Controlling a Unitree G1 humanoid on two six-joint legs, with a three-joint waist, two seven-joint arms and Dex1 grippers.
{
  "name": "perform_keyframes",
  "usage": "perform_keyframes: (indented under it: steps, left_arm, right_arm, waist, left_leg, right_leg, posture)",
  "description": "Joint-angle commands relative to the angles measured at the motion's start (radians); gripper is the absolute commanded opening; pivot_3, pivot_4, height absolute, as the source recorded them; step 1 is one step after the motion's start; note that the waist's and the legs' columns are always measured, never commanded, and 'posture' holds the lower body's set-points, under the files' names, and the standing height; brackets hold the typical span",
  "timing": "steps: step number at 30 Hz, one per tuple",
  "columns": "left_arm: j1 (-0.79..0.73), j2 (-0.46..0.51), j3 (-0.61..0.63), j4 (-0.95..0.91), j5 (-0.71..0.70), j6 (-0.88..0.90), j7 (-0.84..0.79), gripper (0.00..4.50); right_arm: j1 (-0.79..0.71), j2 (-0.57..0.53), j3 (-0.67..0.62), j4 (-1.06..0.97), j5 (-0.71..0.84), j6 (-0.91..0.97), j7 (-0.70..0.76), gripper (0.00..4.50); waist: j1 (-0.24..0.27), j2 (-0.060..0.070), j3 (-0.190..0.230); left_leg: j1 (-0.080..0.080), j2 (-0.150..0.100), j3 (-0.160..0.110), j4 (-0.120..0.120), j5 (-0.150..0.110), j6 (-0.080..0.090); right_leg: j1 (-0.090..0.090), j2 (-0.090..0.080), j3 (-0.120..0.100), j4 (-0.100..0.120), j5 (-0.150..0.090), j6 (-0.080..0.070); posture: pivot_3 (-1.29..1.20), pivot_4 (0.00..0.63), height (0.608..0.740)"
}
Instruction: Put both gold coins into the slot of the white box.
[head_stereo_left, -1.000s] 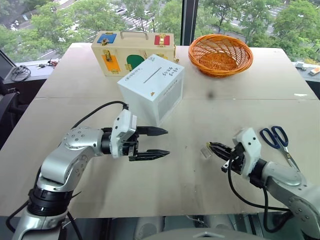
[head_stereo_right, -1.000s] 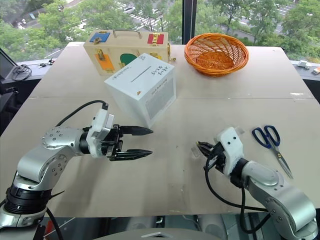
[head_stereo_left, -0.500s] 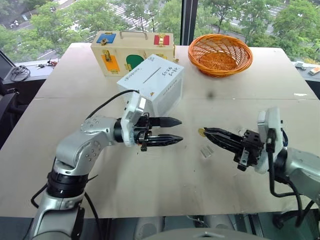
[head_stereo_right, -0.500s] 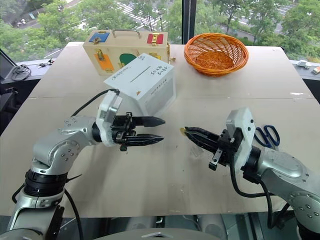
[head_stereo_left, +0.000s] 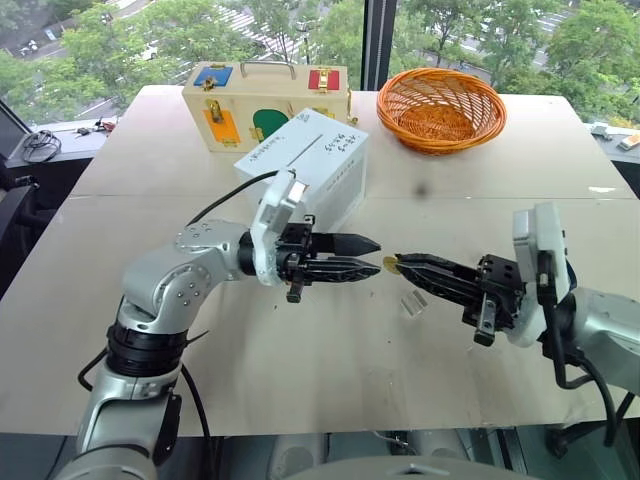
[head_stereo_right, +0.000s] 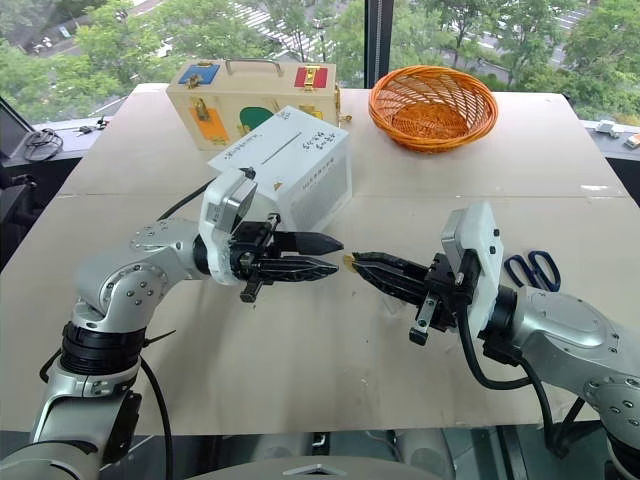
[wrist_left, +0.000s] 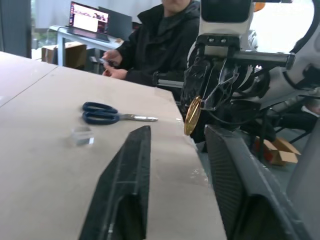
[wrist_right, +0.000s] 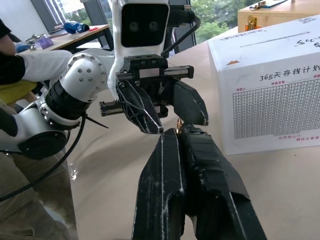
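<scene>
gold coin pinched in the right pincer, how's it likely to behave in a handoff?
The gold coin is a thin, shiny disc held by its edge at the right pincer tips, so it probably slips easily. It looks rigid and light. If dropped on the table, it may roll or bounce away from the left pincer.

Gold coin (head_stereo_left: 390, 264) edge-on, before white box (head_stereo_left: 310, 175)

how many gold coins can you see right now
1. The gold coin is pinched at the tip of the right gripper, held above the table facing the left gripper.
</scene>
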Motion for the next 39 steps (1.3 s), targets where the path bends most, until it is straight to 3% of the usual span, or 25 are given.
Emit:
perform_keyframes:
  steps: [1, 7, 11, 25, 29, 33, 34, 36, 39]
  left_arm:
    - [-0.034, -0.009, -0.008, -0.033, -0.026, 0.012, -0.002, 1.69]
    - [-0.056, -0.022, -0.015, -0.04, -0.046, 0.042, 0.01, 1.69]
    - [-0.058, -0.023, -0.026, -0.054, -0.062, 0.057, 0.0, 0.06]
    - [-0.072, -0.036, 0.0, -0.042, -0.101, 0.108, 0.03, 0.06]
    - [-0.076, -0.03, 0.021, -0.036, -0.126, 0.129, 0.041, 0.0]
    - [-0.083, -0.019, 0.052, -0.014, -0.135, 0.136, 0.065, 0.0]
    - [-0.085, -0.015, 0.065, -0.008, -0.141, 0.14, 0.076, 0.0]
    - [-0.094, -0.001, 0.105, 0.002, -0.159, 0.156, 0.106, 0.0]
    - [-0.119, 0.021, 0.183, 0.026, -0.17, 0.166, 0.19, 0.0]
  right_arm:
    - [-0.024, -0.015, 0.012, -0.011, 0.023, -0.035, -0.001, 0.0]
    - [-0.033, -0.029, 0.036, -0.006, 0.019, -0.047, 0.004, 0.0]
    - [-0.033, -0.032, 0.042, -0.006, 0.018, -0.056, 0.008, 0.0]
    - [-0.024, -0.02, 0.048, 0.003, 0.025, -0.086, 0.011, 0.0]
    - [-0.006, -0.025, 0.024, 0.016, 0.035, -0.102, 0.036, 1.17]
    - [0.033, -0.064, -0.039, 0.02, 0.028, -0.112, 0.067, 3.2]
    - [0.052, -0.08, -0.063, 0.015, 0.017, -0.113, 0.086, 3.39]
    - [0.105, -0.114, -0.128, 0.004, 0.004, -0.121, 0.133, 4.48]
    - [0.217, -0.171, -0.286, -0.024, -0.049, -0.14, 0.268, 4.48]
  waist:
    - [0.0, 0.0, 0.0]
    - [0.0, 0.0, 0.0]
    - [0.0, 0.0, 0.0]
    - [0.0, 0.0, 0.0]
    - [0.001, 0.0, 0.0]
    - [0.001, 0.0, 0.0]
    - [0.001, 0.0, 0.0]
    - [0.001, 0.0, 0.0]
    - [0.002, -0.001, 0.0]
  left_leg:
    - [0.0, 0.0, 0.0, 0.0, 0.0, 0.0]
    - [0.0, 0.0, 0.0, 0.0, 0.0, 0.0]
    - [0.0, 0.0, 0.0, 0.0, 0.0, 0.0]
    - [0.0, 0.0, 0.0, 0.0, 0.0, 0.0]
    - [0.0, 0.0, 0.0, 0.0, 0.0, 0.0]
    - [0.0, 0.0, 0.0, 0.0, 0.0, 0.0]
    - [0.0, 0.0, 0.0, 0.0, 0.0, 0.0]
    - [-0.001, 0.0, 0.0, 0.0, 0.0, 0.0]
    - [-0.001, 0.0, 0.0, 0.0, 0.0, 0.0]
  right_leg:
    - [0.0, 0.0, 0.0, 0.0, 0.0, 0.0]
    - [0.0, 0.0, 0.0, 0.0, 0.0, 0.0]
    - [0.0, 0.0, 0.0, 0.0, 0.0, 0.0]
    - [0.0, 0.0, 0.0, -0.001, 0.0, 0.0]
    - [0.0, 0.0, 0.0, -0.001, 0.0, 0.0]
    - [0.0, 0.0, 0.0, -0.001, 0.0, 0.0]
    - [0.0, 0.0, 0.0, -0.001, 0.0, 0.0]
    - [0.0, 0.0, 0.0, -0.001, 0.0, 0.0]
    - [0.0, 0.0, 0.0, -0.001, 0.0, 0.0]
  posture:
    - [0.0, 0.15, 0.74]
    - [0.0, 0.15, 0.74]
    - [0.0, 0.15, 0.74]
    - [0.0, 0.15, 0.74]
    - [0.0, 0.15, 0.74]
    - [0.0, 0.15, 0.74]
    - [0.0, 0.15, 0.74]
    - [0.0, 0.15, 0.74]
    - [0.0, 0.15, 0.74]
